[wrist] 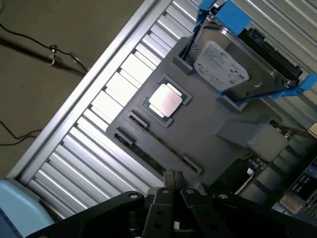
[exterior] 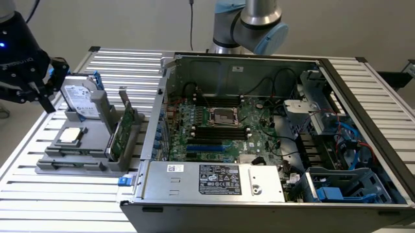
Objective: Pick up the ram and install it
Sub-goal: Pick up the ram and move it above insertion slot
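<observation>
The ram [wrist: 144,153] is a thin green stick lying on edge in a slot of the grey holder tray [wrist: 213,116], with another in the clip slot running beside it. My gripper [wrist: 173,177] hangs above the tray, near one end of those slots, its fingers shut together with nothing between them. In the exterior view the black gripper [exterior: 44,97] hovers over the far left of the tray [exterior: 97,145], beside the hard drive [exterior: 80,99]. The open computer case [exterior: 272,126] shows the motherboard with its black memory slots [exterior: 220,131].
On the tray stand a hard drive in a blue bracket [wrist: 233,64], a silver processor [wrist: 166,99] and an upright green expansion card [exterior: 125,127]. The ribbed metal table [exterior: 39,194] stretches around the tray. A power supply box [exterior: 214,179] fills the case's front.
</observation>
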Available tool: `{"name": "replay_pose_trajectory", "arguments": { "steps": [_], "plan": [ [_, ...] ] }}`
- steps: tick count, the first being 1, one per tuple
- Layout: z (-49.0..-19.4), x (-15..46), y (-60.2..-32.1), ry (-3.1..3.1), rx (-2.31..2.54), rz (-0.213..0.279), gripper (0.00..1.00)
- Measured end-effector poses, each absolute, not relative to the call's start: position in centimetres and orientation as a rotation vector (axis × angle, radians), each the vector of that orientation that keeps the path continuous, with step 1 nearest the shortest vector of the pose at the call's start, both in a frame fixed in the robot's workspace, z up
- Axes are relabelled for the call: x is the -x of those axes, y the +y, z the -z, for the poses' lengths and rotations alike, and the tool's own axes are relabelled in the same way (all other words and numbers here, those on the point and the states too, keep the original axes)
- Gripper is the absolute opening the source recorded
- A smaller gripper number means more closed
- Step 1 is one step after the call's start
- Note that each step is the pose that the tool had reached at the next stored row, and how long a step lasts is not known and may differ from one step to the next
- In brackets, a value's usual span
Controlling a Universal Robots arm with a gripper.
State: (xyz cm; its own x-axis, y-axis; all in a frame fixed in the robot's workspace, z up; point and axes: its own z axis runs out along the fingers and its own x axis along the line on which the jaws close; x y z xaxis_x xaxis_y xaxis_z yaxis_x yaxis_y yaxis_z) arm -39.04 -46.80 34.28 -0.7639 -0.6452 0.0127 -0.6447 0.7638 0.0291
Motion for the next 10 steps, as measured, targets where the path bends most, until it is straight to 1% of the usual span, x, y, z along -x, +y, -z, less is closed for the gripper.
{"name": "replay_pose_trajectory", "arguments": {
  "steps": [10],
  "plan": [
    [-34.03, 39.04, -46.80, -2.816, -1.330, 0.019, 0.11]
  ]
}}
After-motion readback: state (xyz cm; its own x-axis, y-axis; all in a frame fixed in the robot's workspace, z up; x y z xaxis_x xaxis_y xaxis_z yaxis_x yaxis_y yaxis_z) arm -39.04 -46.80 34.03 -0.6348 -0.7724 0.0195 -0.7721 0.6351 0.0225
